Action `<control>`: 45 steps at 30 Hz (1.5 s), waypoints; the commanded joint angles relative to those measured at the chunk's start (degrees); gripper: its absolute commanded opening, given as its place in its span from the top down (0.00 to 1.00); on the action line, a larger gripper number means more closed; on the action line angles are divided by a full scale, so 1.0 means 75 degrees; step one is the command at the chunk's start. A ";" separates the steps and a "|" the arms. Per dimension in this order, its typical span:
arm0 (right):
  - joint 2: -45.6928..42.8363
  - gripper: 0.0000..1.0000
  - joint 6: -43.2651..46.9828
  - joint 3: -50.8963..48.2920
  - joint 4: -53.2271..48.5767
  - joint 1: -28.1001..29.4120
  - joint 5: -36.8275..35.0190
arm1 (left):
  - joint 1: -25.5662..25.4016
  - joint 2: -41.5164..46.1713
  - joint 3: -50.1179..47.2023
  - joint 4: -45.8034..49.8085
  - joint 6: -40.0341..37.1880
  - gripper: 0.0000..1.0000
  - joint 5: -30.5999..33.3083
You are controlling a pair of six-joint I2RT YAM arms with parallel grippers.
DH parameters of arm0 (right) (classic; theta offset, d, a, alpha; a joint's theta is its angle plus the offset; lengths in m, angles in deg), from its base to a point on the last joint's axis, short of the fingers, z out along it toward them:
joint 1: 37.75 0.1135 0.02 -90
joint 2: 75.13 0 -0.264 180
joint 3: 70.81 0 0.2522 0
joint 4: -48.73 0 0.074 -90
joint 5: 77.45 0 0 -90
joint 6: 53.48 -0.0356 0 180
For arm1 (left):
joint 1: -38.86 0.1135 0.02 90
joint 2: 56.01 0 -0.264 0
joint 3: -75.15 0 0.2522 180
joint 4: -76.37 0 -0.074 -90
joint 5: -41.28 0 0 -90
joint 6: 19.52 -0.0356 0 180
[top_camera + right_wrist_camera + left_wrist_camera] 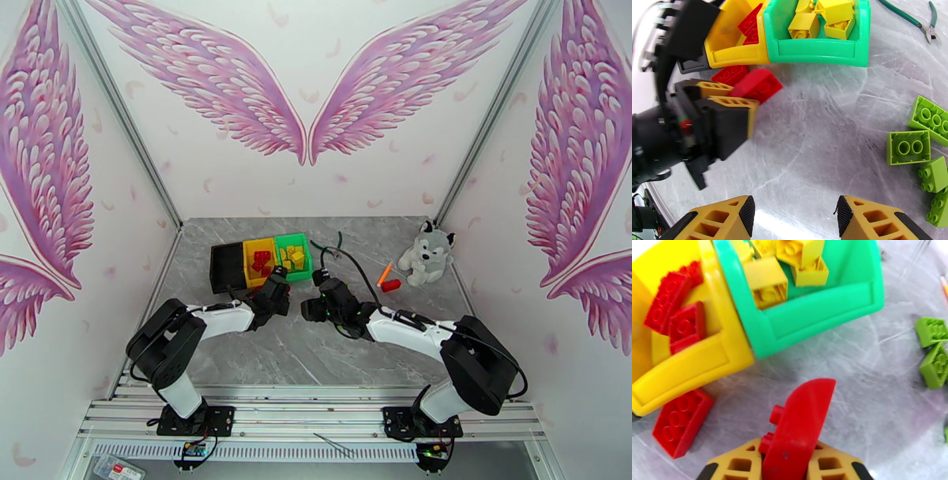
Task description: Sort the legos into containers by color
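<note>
Pinching a red brick (805, 417) with a rounded top, the left gripper (790, 461) has its jaws closed tight on it, just in front of the yellow bin (691, 366), near that bin's front right corner. Whether the brick touches the table (869, 417) I cannot tell. A flat red brick (681, 421) lies on the table just beside the yellow bin's front wall. Inside the yellow bin sit several red bricks (671, 311). Touching the yellow bin's right side is the green bin (817, 315), with yellow bricks (768, 283) heaped in it. On its left side stands the black bin (225, 264). Well to the right of the yellow bin, a cluster of lime green bricks (908, 147) lies loose on the table. The right gripper (794, 215) hangs in front of the yellow bin and to its right, jaws wide apart with bare table showing between them. Farther right of the yellow bin, green-handled pliers (926, 27) lie flat, and a toy husky (426, 253) sits beyond them.
</note>
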 commanded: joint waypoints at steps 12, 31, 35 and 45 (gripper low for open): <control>-0.0689 0.38 0.0115 -0.0218 -0.0305 0.0027 -0.0384 | 0.1246 0.0575 0.0859 0.0618 0.0099 0.82 0.0380; -0.0574 0.37 0.0103 -0.0203 -0.0312 -0.0092 -0.0548 | 0.1558 0.0707 0.0636 0.0388 0.0214 0.22 0.0226; -0.0316 0.37 0.0091 -0.0026 -0.0258 -0.0097 -0.0417 | 0.1536 0.1068 -0.0157 0.0144 0.0472 0.19 0.0144; -0.0105 0.37 0.0028 0.0143 -0.0193 -0.0093 -0.0185 | 0.1534 0.0559 -0.1206 -0.1072 0.0738 0.12 -0.0453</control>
